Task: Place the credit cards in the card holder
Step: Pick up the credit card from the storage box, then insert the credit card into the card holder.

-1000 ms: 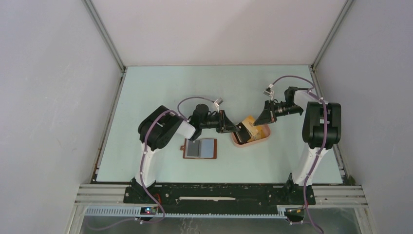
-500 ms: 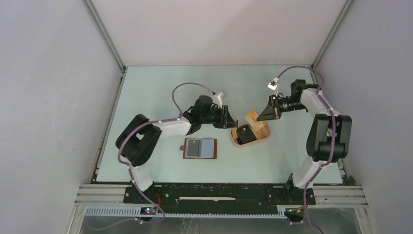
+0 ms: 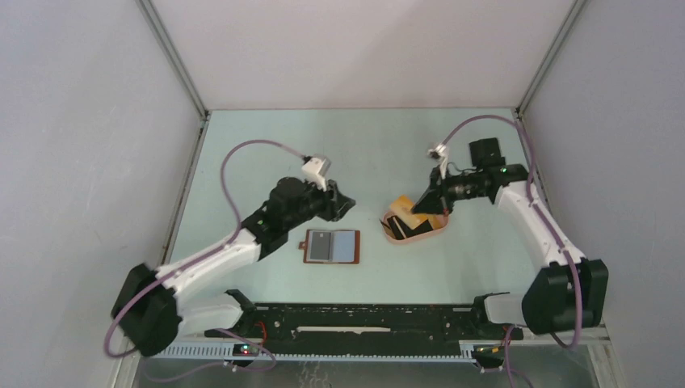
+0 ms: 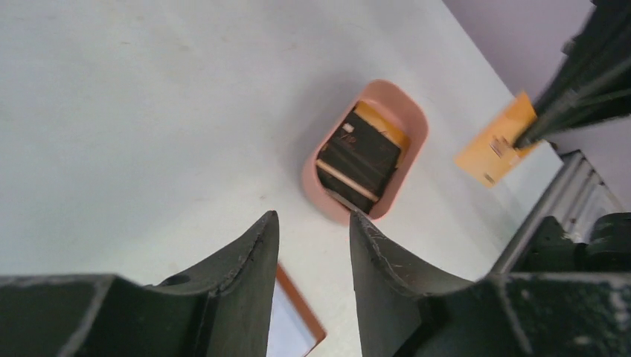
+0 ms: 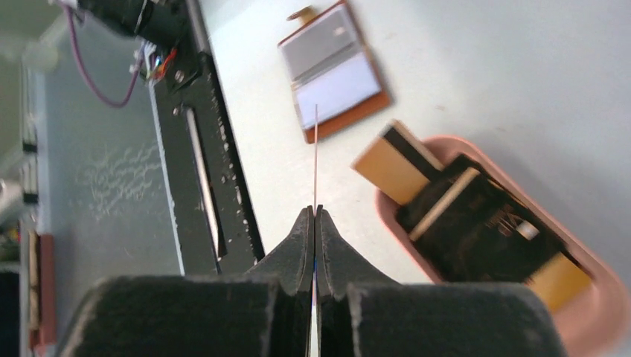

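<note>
The card holder (image 3: 332, 246) lies open on the table, its grey-blue pockets up; it also shows in the right wrist view (image 5: 335, 71). My right gripper (image 3: 420, 204) is shut on a tan credit card (image 3: 403, 205) held above the pink tray's left end. In the right wrist view, that card (image 5: 315, 149) stands edge-on between the closed jaws (image 5: 315, 212). More credit cards, black (image 4: 361, 160) and tan (image 5: 394, 167), lie in the tray. My left gripper (image 3: 339, 206) hangs open and empty between holder and tray (image 4: 312, 216).
The pink oval tray (image 3: 436, 233) sits right of the card holder, its rim visible in both wrist views (image 4: 417, 126) (image 5: 595, 297). The black rail (image 3: 363, 319) runs along the near table edge. Grey walls enclose the table.
My left gripper opened and pulled back left from the tray. The right gripper closed on the tan card and carried it slightly left and higher.
</note>
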{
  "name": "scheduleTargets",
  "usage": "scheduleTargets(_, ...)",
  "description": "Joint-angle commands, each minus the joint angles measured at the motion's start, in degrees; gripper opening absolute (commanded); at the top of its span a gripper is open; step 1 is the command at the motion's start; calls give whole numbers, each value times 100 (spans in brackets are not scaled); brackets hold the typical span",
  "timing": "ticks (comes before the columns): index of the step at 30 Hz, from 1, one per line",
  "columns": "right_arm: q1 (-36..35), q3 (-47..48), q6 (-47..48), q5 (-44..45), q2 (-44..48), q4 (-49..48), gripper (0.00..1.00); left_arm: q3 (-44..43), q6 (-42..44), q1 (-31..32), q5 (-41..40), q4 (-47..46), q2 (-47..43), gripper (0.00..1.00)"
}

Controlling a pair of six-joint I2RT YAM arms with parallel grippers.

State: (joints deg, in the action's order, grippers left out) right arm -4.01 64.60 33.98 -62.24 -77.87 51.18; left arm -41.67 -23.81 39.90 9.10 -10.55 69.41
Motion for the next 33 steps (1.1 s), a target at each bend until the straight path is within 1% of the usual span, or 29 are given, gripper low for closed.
scheduleTargets(1,-1117,-502,-1176,647,770,-1524,0,743,567,-10,-1288,469,-1393,48)
scheduleTargets(3,-1505,-643,-1543,745,765,-1823,0,1151,534,-18,-1691,613,-2049,56)
scheduleTargets(4,-1637,-713,-1740,725,727,-1986,0,1349,465,-23,-1877,651,-2391,61)
scheduleTargets(5,-1759,-815,-1967,702,680,-2203,0,1577,382,-33,-2025,661,-2694,69)
scheduleTargets(7,-1988,-1083,-2529,743,602,-2723,0,2027,115,-45,-2301,655,-3315,92)
scheduleTargets(8,-2115,-1228,-2813,827,577,-3020,0,2255,-123,-48,-2459,663,-3593,99)
scheduleTargets(10,-2370,-1541,-3315,1095,550,-3597,0,2644,-585,-56,-2532,660,-4078,100)
scheduleTargets(12,-2597,-1682,-3954,1341,463,-4058,0,2911,-951,-55,-2414,655,-4443,100)
scheduleTargets(14,-2835,-1700,-4539,1701,251,-4300,0,3102,-1329,-61,-2333,710,-4677,100)
scheduleTargets(18,-3181,-1863,-5339,2003,-105,-4948,0,3364,-2004,-56,-2302,912,-4861,98)
scheduleTargets(21,-3298,-1929,-5718,2096,-319,-5486,0,3359,-2163,-61,-2435,1387,-4898,96)
scheduleTargets(26,-3310,-1960,-6486,2058,-750,-6359,0,3437,-2369,-56,-2534,1497,-4859,92)
scheduleTargets(33,-3422,-1964,-6593,2643,-999,-6539,0,3453,-2443,-68,-2597,1553,-4552,91)
